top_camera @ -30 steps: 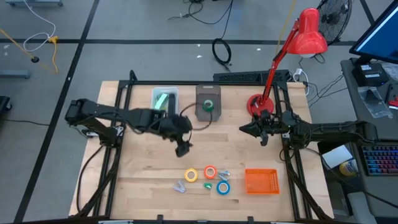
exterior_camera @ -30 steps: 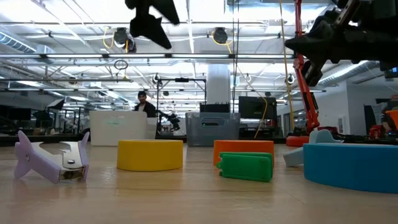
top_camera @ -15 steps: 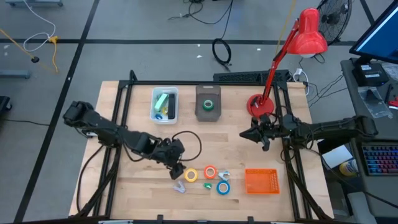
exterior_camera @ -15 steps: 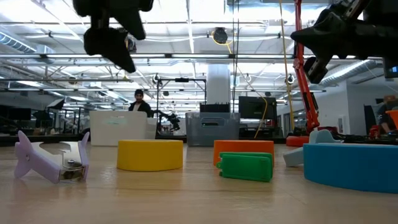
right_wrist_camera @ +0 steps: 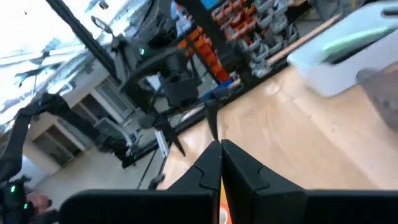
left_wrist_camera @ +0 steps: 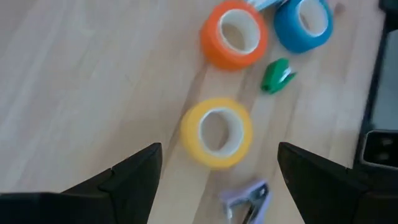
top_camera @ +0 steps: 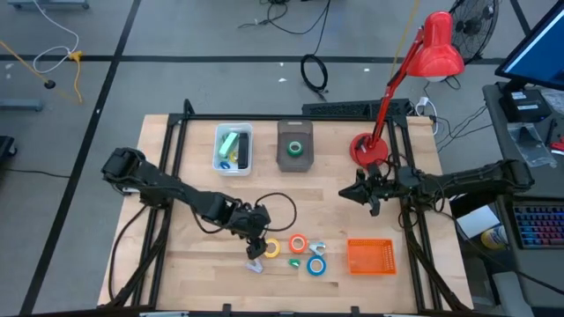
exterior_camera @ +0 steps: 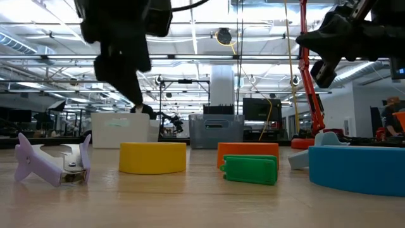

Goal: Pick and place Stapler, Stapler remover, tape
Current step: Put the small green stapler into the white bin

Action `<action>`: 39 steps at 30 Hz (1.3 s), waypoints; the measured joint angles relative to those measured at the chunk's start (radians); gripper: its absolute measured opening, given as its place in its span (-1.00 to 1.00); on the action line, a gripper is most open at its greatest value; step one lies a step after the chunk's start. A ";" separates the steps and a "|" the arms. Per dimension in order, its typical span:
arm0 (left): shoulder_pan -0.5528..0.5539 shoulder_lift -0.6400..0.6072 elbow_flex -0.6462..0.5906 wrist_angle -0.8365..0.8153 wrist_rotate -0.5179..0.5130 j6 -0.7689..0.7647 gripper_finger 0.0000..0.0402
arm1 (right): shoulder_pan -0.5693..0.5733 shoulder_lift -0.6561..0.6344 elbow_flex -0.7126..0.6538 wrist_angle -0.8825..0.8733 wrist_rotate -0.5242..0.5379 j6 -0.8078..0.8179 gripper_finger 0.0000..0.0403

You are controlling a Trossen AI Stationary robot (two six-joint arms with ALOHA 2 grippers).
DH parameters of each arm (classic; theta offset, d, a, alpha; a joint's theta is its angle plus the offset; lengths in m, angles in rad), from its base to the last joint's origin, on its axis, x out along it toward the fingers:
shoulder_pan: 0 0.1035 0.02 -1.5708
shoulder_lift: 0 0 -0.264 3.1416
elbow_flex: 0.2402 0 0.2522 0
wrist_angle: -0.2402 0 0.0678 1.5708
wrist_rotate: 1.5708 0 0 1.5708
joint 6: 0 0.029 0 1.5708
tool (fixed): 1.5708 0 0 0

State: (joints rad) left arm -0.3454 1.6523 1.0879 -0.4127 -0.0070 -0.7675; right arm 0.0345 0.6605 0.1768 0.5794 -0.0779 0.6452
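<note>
High view — left gripper [top_camera: 256, 246] wide open, empty, above yellow tape [top_camera: 272, 248].

Work cell surroundings
Wooden bench [top_camera: 203, 238] on grey floor [top_camera: 203, 31]; red desk lamp [top_camera: 438, 46] at rear; ceiling strip lights overhead.

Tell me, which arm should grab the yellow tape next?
Left. Its gripper hangs open right by the yellow tape, while the right gripper waits shut, farther off near the lamp.
</note>
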 joint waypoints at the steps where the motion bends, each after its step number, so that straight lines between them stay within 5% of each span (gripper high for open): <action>1: -0.003 0.009 0.000 0.035 0.004 0.016 0.61 | 0.009 0.003 0.000 -0.003 0.003 0.000 -0.98; 10: -0.012 0.039 0.015 0.259 0.086 0.183 0.61 | 0.040 0.038 0.000 0.000 0.030 -0.001 -0.98; 27: -0.039 0.334 0.443 0.002 0.182 0.500 0.61 | 0.040 0.047 0.000 -0.013 0.023 -0.001 -0.98; 39: -0.065 0.407 0.461 -0.044 0.137 0.582 0.61 | 0.040 0.061 0.000 -0.036 0.020 -0.004 -0.98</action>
State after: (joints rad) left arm -0.4107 2.0592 1.5490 -0.4562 0.1295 -0.1852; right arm 0.0742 0.7212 0.1764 0.5433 -0.0574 0.6409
